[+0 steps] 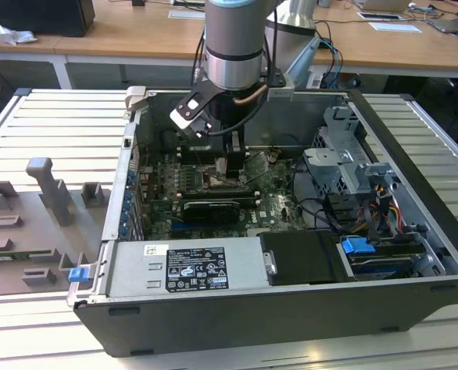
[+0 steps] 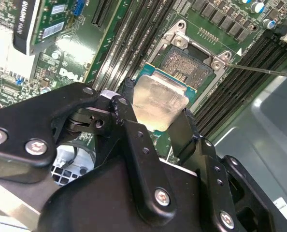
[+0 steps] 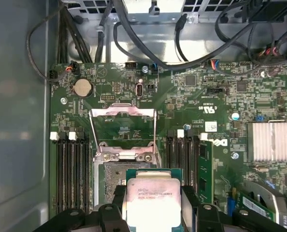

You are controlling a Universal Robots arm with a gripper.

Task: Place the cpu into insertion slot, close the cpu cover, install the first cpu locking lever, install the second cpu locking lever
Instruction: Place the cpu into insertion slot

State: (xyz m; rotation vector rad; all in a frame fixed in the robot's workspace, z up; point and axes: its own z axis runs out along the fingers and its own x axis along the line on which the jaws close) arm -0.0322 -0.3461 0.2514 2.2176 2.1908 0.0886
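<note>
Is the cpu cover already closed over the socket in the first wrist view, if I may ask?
No, the cpu cover is swung open beyond the bare socket, and the gripper holds the cpu.

Robotics lab: opened computer case (image 1: 237, 327), desks (image 1: 136, 35) behind.

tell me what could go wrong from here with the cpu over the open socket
1. The cpu, clamped in the gripper, looks tilted against the socket in the second wrist view; a corner could land first and damage it.
2. The cpu cover is open right next to the socket; the fingers might knock it on the way down.
</note>
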